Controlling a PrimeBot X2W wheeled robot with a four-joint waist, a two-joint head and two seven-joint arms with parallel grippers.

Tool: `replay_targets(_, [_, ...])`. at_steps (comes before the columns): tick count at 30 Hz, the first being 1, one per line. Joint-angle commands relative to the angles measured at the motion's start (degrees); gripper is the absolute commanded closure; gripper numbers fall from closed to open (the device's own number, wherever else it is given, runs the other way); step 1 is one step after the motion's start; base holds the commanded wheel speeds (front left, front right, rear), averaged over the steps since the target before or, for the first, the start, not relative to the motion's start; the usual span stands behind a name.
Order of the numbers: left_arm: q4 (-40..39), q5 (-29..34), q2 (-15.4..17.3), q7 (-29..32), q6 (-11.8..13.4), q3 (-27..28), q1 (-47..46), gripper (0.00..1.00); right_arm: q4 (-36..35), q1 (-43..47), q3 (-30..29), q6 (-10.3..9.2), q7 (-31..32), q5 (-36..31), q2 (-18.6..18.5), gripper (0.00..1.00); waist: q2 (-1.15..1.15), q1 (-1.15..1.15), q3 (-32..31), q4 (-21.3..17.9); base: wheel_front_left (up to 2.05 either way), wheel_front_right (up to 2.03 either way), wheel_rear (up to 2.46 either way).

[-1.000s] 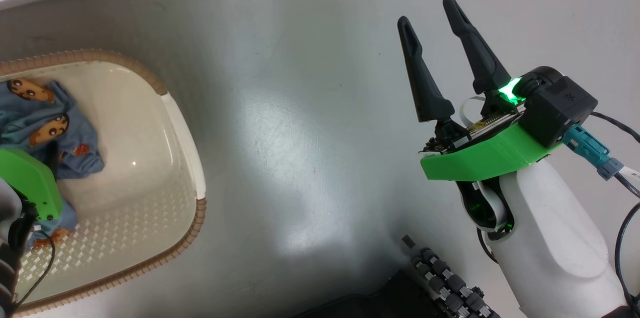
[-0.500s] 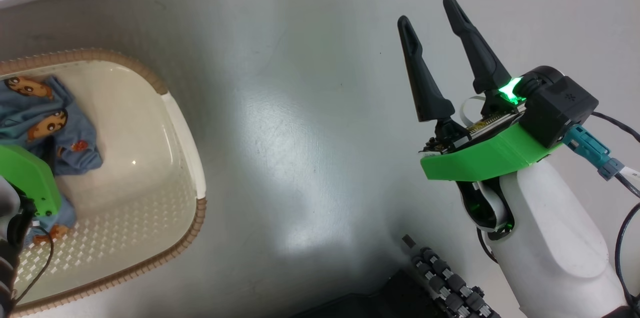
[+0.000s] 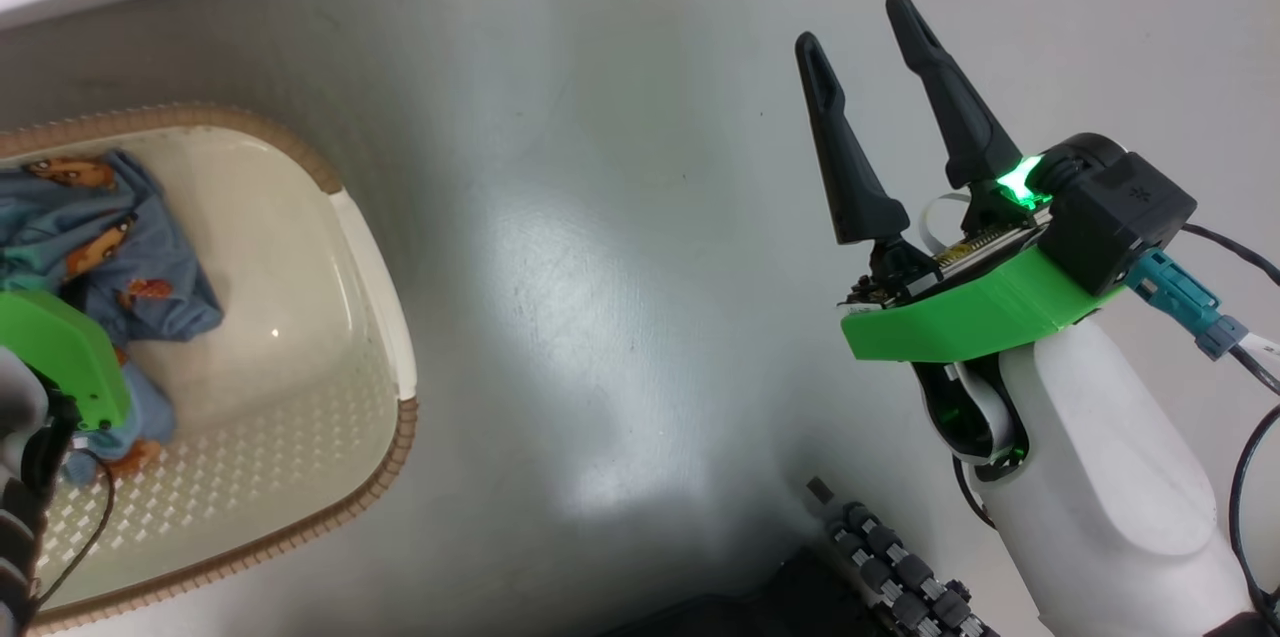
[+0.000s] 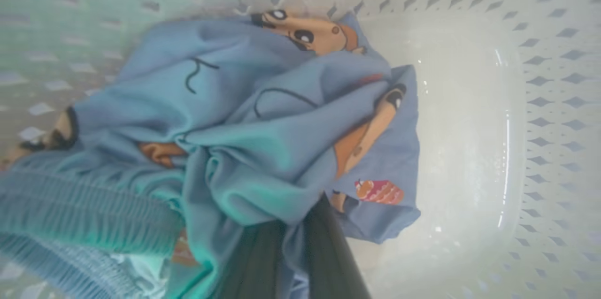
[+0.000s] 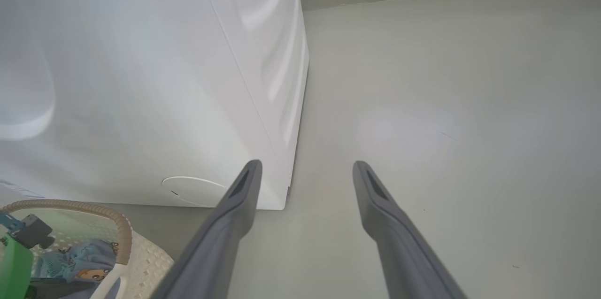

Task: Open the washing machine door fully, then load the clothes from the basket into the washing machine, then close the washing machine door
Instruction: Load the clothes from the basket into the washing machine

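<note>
My left gripper [image 4: 288, 242], bottom centre of its wrist view, pinches a bunched fold of the clothes [image 4: 263, 116] in the basket [image 4: 469, 125]. Soft, light, floppy; I'd hold the thick gather, since ends may trail. Right gripper [image 3: 853, 22] gapes wide, head view's upper right.

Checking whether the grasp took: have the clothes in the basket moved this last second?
Yes. The clothes have bunched together and edged slightly toward the right rim of the basket, with the left gripper shut on them.
</note>
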Motion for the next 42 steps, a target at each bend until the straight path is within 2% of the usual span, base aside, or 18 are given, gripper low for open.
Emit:
replay_targets(1, [0.1, -0.5, 1.9, -0.6, -0.2, 0.9, 1.3, 1.0, -0.9, 1.7, 0.9, 0.31, -0.3, 1.1, 0.4, 0.0, 0.0, 0.0, -0.7, 0.1, 0.0, 0.0, 0.0])
replay_targets(16, [-0.7, -4.4, -1.6, -5.8, -1.4, 1.0, 7.3, 1.0, 1.4, 2.1, 1.1, 0.31, -0.3, 2.8, 0.4, 0.0, 0.0, 0.0, -10.7, 1.0, 0.0, 0.0, 0.0])
replay_targets(29, [-8.8, -10.4, -3.6, -10.4, -1.5, -2.1, 17.2, 1.0, 5.6, 5.2, 0.1, 0.31, -0.3, 2.1, 0.4, 0.0, 0.0, 0.0, -24.3, 3.8, 0.0, 0.0, 0.0])
replay_targets(42, [-16.4, -14.2, -3.5, -12.6, -1.5, -3.5, 25.4, 1.0, 9.2, 9.1, -0.8, 0.31, -0.3, 1.5, -0.2, 0.0, 0.0, 0.0, -35.9, 7.3, 0.0, 0.0, 0.0])
